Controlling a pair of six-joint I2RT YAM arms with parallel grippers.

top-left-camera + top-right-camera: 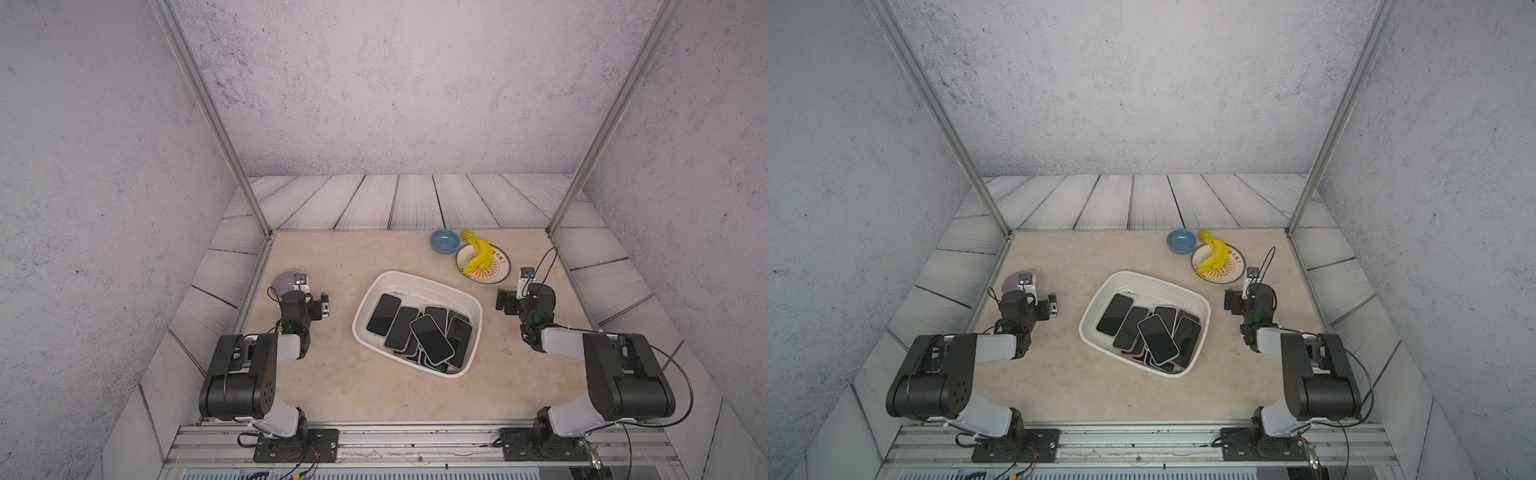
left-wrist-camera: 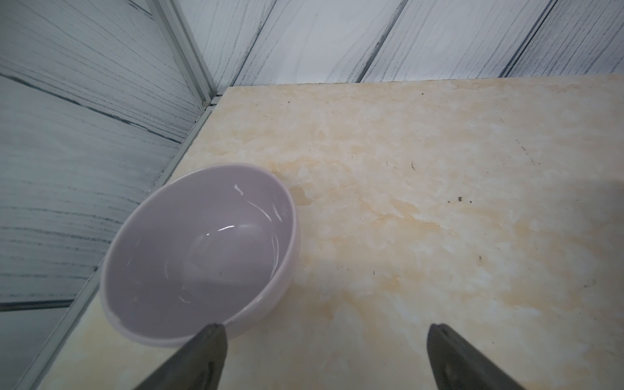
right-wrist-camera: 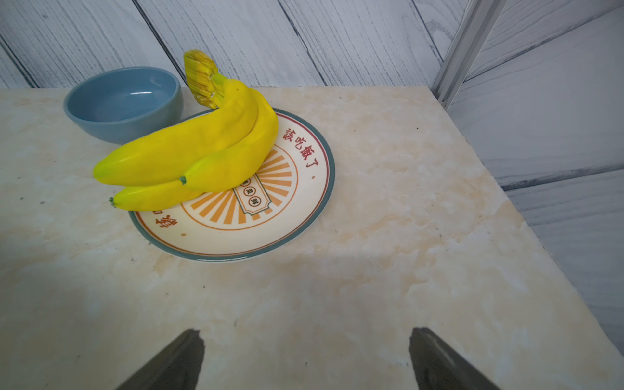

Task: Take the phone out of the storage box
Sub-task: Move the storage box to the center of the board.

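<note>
A: Phones piled in the storage box, right in the middle of the desk!

B: Both top views agree. Dark screens up, overlapping, crowded toward the near end of the box. The top phone lies slantwise across the rest. The far end of the box floor shows bare and scuffed.

A: Where are the left fingers?

B: Well off to the box's left side, spread wide, only bare desk between them. The lilac bowl sits just in front, empty, close to the desk's edge. One fingertip overlaps its rim in the left wrist view. Whether it touches, I cannot tell.

A: And the right fingers?

B: Wide apart too, holding nothing, out on the box's right side and well clear of it. Ahead of them is a plate with a bunch of yellow bananas on it, their tips hanging past the rim.

A: The blue bowl?

B: Just beside the plate, at the far edge of the desk, empty.

A: Every phone inside the box walls?

B: Every one I can see, yes.
</note>
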